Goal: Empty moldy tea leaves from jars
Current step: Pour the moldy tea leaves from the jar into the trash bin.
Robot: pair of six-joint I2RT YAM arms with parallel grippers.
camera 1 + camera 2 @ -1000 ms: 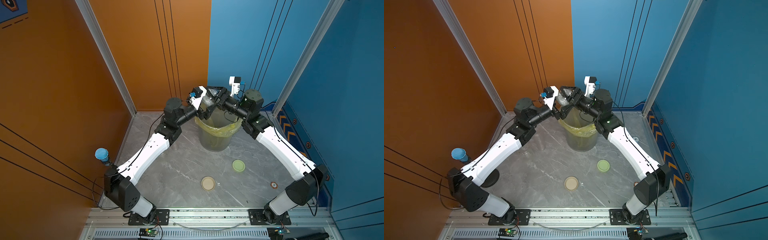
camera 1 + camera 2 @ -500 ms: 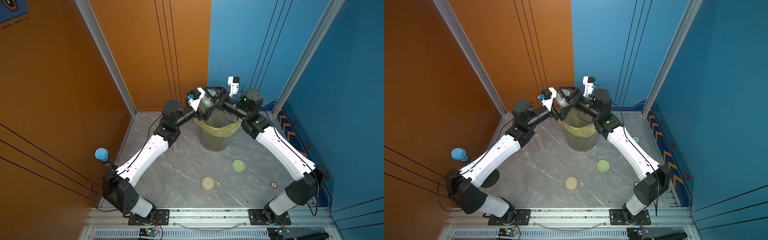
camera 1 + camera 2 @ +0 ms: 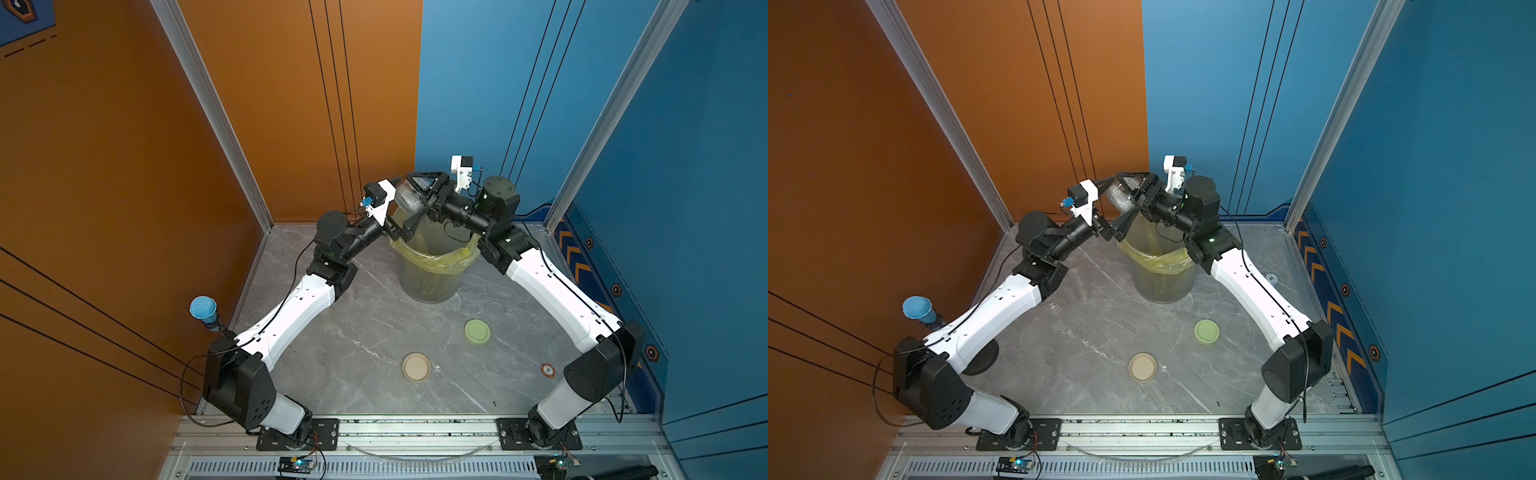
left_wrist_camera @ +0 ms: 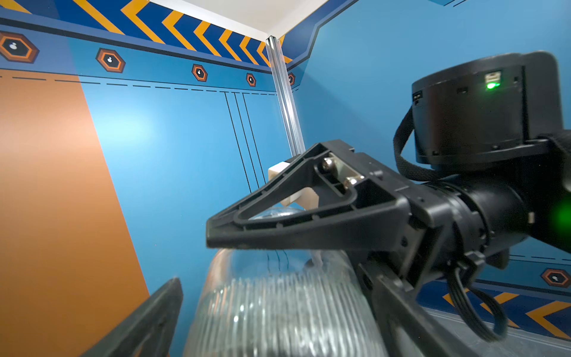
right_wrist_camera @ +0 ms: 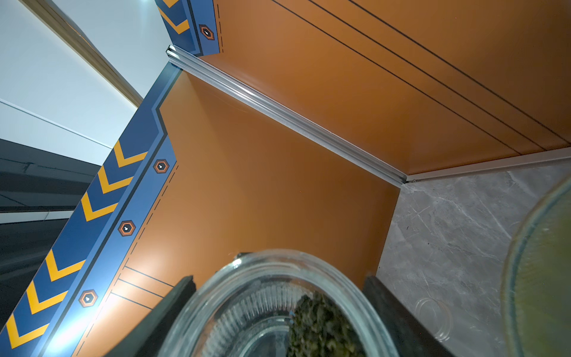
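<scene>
Right wrist: ribbed clear jar (image 5: 247, 315)

No word, brand or number can be read with certainty; only markings are present.

- Orange chevrons (image 3: 575, 254): a row on the blue wall band, 2 o'clock from the centre of the table (image 3: 361, 332).
- Hexagon badges (image 4: 110, 60): orange-rimmed, each with a small white pictogram, on the same blue band.
- Orange-ringed sticker (image 3: 547, 370): on the table at 4 o'clock; one dark character, too small to read.
- Pale round sticker (image 3: 1271, 278): on the table at 2 o'clock; print illegible.
- Hexagon emblem (image 3: 23, 9): on a blue panel at 10 o'clock, cut by the frame edge.
</scene>
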